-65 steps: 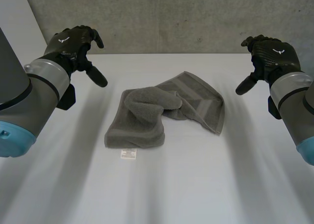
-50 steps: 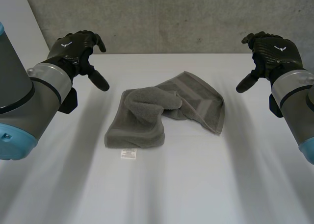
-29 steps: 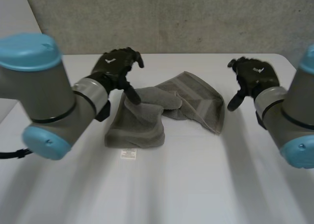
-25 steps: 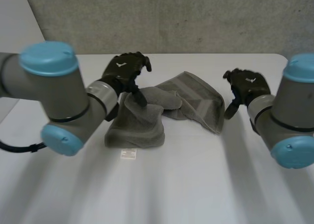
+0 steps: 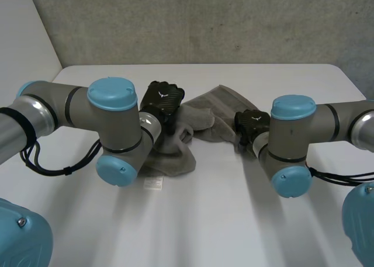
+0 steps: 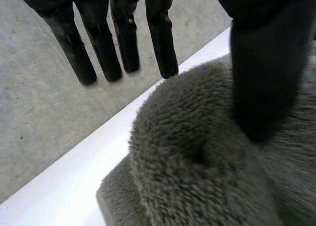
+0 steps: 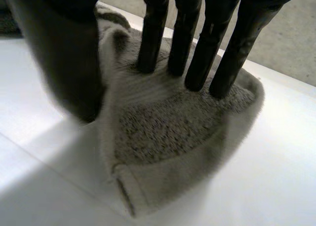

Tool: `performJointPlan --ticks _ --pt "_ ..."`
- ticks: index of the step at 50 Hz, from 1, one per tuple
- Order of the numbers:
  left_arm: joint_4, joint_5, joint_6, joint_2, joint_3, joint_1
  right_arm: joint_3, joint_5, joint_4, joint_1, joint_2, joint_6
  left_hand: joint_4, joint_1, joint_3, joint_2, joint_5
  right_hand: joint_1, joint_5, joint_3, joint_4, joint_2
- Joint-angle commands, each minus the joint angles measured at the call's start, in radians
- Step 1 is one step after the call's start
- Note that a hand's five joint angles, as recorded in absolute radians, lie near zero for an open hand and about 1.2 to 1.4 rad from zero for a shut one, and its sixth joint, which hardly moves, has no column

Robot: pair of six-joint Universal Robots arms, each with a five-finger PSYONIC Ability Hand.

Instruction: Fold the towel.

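Over to the head view: we are seeing the towel (image 5: pixel 207 110) lying crumpled near the middle of the table (image 5: pixel 204 220), a small label (image 5: pixel 153 184) peeking out at its near edge. The left hand (image 5: pixel 165 97) is sitting over the raised fold on the towel's left part, and the right hand (image 5: pixel 251 122) is sitting at its right edge. Both arms are lying low across the table. Bare table is running wide in front of the cloth and out to both sides.

The left wrist view is giving us what the arm is hiding. The fingers (image 6: pixel 163 43) are hanging straight, clear of the hump of towel (image 6: pixel 197 161), and the thumb (image 6: pixel 261 77) is on its other side. That hand is released, gripping nothing. Past the hump, the table's far edge is meeting the wall (image 6: pixel 39 102).

Now the right wrist view: straight fingers (image 7: pixel 197 53) are pressing their tips into the towel's corner (image 7: pixel 168 132), with the thumb (image 7: pixel 64 53) outside the raised edge. That is a closing hand, starting to pinch the cloth. The hemmed edge is lying under the palm, with open table beyond it.
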Motion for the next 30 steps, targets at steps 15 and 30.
performJointPlan --ticks 15,30 --pt "-0.013 0.012 0.014 0.246 -0.120 0.123 -0.038 -0.066 0.025 -0.131 -0.212 -0.013 0.453 0.454 0.460 0.454 0.458 0.578 0.590 0.573 0.592 0.566" --pt "-0.025 0.118 0.014 0.326 -0.238 0.332 0.336 -0.348 0.060 -0.256 -0.550 -0.158 0.423 0.424 0.430 0.424 0.428 0.578 0.590 0.573 0.592 0.566"
